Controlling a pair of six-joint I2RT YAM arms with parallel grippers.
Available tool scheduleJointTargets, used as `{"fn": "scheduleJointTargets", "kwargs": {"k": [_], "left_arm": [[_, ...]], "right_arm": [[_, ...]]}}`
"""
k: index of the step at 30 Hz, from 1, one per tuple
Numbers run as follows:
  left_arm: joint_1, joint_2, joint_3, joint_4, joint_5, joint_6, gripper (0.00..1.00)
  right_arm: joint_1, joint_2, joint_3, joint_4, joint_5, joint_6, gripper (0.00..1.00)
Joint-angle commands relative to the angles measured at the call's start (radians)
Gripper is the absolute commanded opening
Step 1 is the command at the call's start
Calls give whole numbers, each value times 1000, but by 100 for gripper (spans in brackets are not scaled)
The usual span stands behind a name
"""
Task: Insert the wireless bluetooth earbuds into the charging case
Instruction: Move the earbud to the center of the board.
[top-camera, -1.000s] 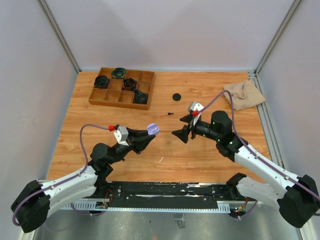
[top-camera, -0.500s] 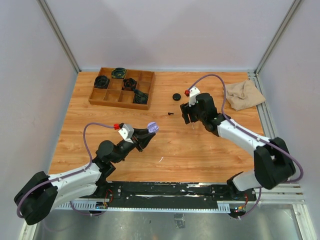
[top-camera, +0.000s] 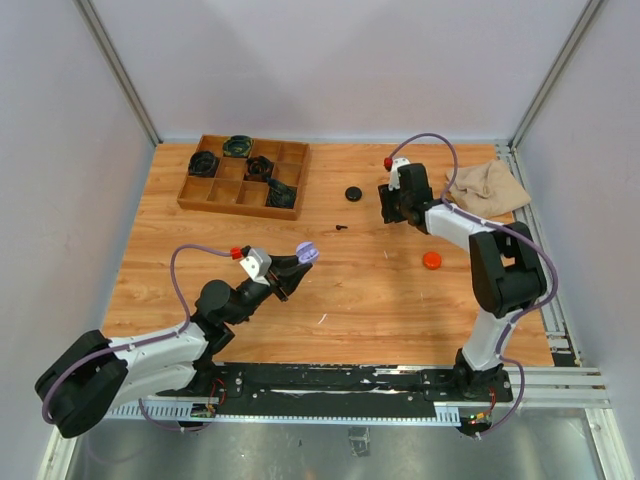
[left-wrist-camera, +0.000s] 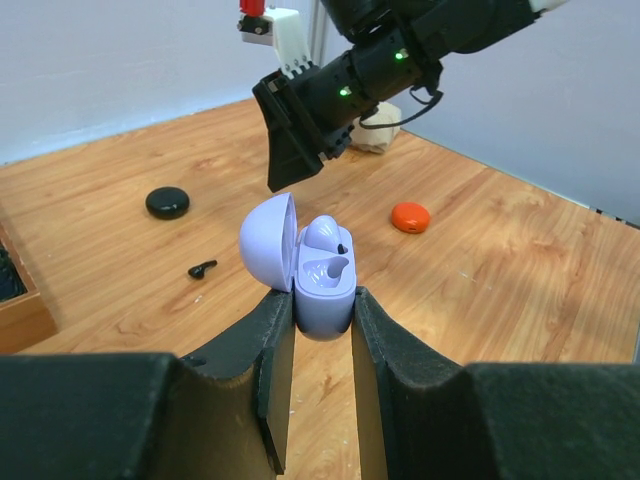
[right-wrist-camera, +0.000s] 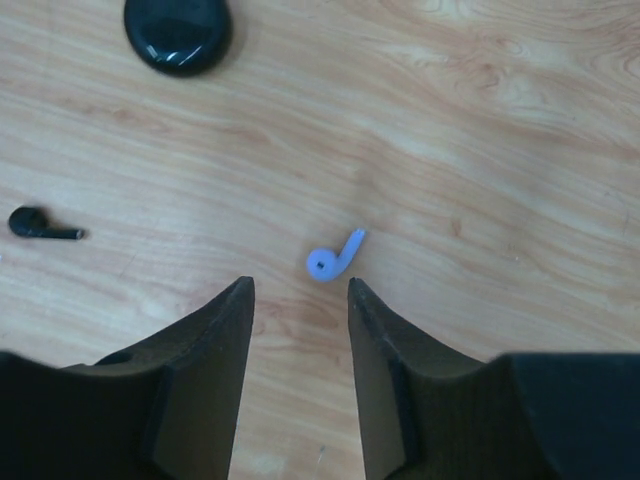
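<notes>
Right hand has swung out from centre of bench; we now see it over loose lavender earbud, spread apart. Left hand clamps open lavender charging case, one bud seemingly seated inside. We judge pick next.

**Right arm swings out toward the cloth**

The right arm, a second ago reaching over mid-counter well short of the cloth, now stretches to the far side. Its right pincer is near the cloth's left edge, fingers apart and pointing down, with a lavender earbud just ahead of the tips. An orange round case, earlier covered by the forearm, now shows on the counter, nearer the bases than the cloth. The left arm's wrist edges slightly toward the cloth, the left pincer gripping the lavender charging case.
</notes>
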Motion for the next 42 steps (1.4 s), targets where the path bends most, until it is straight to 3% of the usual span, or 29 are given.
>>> {"fn": "scheduleJointTargets", "kwargs": {"k": [1,14,30,36,42], "left_arm": [[-2,16,-10,78,6,16,0],[-2,22,-8,72,26,9,0],[-3,24,-7,73,54,0,0],[-1,20,-9,73,64,-6,0],[-3,20,-10,75,67,-11,0]], "right_arm": [[-40,80,96,-36,-105,-6,41],[-59,197,154,-82,-120,-30,37],[-64,145,60,-123,-100,-5,39],[-62,136,36,-159,-104,10,34],[-57,137,22,-161,-101,20,24]]}}
